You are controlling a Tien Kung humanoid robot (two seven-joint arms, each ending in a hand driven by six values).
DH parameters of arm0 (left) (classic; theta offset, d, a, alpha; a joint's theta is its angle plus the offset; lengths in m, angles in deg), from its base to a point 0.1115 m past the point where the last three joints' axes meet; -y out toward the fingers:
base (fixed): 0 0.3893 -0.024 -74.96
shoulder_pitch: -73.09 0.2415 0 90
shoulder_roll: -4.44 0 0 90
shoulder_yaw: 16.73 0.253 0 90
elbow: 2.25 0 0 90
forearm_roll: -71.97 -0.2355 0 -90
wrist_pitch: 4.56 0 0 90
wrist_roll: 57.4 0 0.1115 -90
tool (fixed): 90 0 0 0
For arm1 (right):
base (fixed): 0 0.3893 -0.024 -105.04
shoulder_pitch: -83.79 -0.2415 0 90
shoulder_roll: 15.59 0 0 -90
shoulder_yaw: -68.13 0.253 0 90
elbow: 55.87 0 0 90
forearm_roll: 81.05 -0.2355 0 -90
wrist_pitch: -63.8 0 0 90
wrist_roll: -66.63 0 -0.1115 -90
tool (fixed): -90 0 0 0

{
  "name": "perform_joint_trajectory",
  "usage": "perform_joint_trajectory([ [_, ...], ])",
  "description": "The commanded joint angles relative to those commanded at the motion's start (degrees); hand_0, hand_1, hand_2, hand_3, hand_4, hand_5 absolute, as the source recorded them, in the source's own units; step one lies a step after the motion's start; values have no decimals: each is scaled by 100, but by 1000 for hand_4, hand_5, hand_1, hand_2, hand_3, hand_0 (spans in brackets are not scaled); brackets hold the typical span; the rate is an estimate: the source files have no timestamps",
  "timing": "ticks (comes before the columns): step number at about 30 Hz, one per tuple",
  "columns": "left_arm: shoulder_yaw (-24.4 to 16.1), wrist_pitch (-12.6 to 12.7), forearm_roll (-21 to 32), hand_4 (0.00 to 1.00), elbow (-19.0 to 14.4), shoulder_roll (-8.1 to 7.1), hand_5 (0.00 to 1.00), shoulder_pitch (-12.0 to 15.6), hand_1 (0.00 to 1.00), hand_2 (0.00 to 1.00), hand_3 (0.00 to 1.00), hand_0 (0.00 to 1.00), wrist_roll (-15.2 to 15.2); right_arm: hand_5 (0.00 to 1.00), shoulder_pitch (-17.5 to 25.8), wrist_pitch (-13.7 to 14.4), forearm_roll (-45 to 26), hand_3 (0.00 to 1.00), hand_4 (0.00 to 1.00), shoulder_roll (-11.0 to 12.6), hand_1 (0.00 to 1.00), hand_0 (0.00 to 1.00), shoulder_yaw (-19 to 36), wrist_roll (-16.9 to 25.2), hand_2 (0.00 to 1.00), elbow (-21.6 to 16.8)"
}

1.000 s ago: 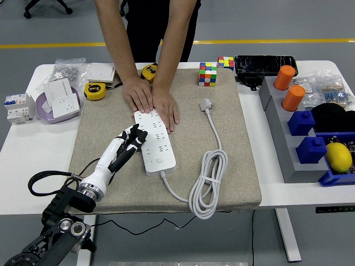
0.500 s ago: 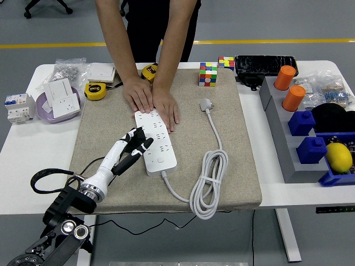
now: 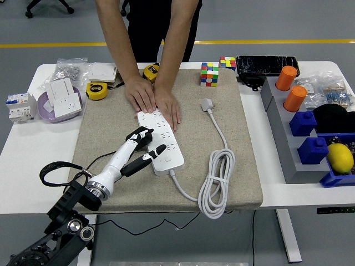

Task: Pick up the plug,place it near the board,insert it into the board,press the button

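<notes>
The plug (image 3: 207, 103) is lying loose on the mat (image 3: 111, 124), well beyond the fingers and to their right, its cord (image 3: 217, 183) coiling near the mat's front edge. The board (image 3: 161, 138) is sitting under the left hand (image 3: 142, 148), whose fingers are spreading loosely, gripping nothing, one fingertip (image 3: 161, 148) reaching beside the button (image 3: 166, 159). A person's hands (image 3: 155, 101) are pressing the board's far end.

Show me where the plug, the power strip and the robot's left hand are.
plug (image 3: 207, 104), head view, on its white body.
power strip (image 3: 166, 145), head view, on its socket face.
left hand (image 3: 140, 148), head view, on the middle of the hand beside the strip.
</notes>
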Motion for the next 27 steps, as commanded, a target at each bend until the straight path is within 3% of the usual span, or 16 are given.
perform_joint_trajectory([
  [11,-59,-110,-620,998,-86,-80,998,-85,998,983,943,998,-69,702,-14,1,-20,744,998,0,741,944,0,3,723,0],
  [23,327,-360,-1523,998,-242,-259,998,-318,998,979,939,998,-242,701,-9,0,-13,743,998,5,740,942,10,0,723,0],
  [27,360,-328,-1728,998,-265,-250,998,-315,998,979,939,998,-279,701,-21,6,-42,743,998,11,740,942,-30,8,723,0],
])
